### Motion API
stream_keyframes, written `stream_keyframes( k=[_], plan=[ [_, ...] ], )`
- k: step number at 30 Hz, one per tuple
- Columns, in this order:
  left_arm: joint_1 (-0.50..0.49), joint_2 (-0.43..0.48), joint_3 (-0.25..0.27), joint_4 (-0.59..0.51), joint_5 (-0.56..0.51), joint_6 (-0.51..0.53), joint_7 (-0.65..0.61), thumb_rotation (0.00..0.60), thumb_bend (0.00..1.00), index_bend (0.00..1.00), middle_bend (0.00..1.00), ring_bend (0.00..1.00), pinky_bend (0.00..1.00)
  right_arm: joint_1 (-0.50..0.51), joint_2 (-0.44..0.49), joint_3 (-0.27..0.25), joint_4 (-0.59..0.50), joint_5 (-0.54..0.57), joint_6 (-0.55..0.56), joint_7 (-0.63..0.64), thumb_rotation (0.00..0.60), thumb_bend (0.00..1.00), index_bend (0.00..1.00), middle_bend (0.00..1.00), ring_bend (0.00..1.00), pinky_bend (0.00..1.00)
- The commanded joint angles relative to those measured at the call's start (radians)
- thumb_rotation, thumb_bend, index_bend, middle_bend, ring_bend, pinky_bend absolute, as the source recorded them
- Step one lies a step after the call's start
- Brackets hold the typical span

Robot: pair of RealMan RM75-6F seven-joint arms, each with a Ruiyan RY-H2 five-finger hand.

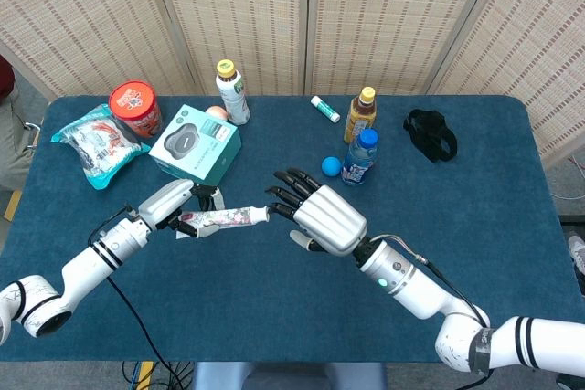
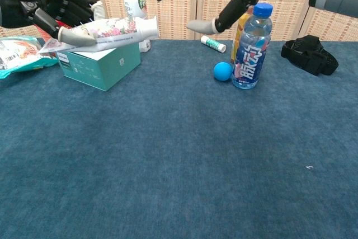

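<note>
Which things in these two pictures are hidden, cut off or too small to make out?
- Right hand: chest view cuts off its top at the upper edge.
- Peach-coloured round thing: head view, half hidden behind the teal box.
- Amber bottle: chest view, mostly covered by the blue-capped bottle.
- Tube in the left hand: print too small to read.
- Snack bag: chest view, cut by the left edge.
</note>
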Motion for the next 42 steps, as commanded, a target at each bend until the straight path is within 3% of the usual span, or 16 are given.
stream_keyframes(
  k=[1,42],
  plan=[
    [-0.002,0.000,-0.002,0.000,-0.004,-0.001,-0.001,0.600,0.49,0.67,0.74,0.59,0.46,0.010,-0.015,-0.001,0.013,0.011,0.003,-0.013,0.600,0.28,0.34,0.21,0.05,0.11],
    [-0.012,-0.011,0.017,0.036,0.001,-0.001,-0.069,0.600,0.50,0.70,0.77,0.61,0.48,0.103,-0.106,-0.041,0.106,0.120,-0.016,-0.075,0.600,0.29,0.34,0.21,0.05,0.11]
  ],
)
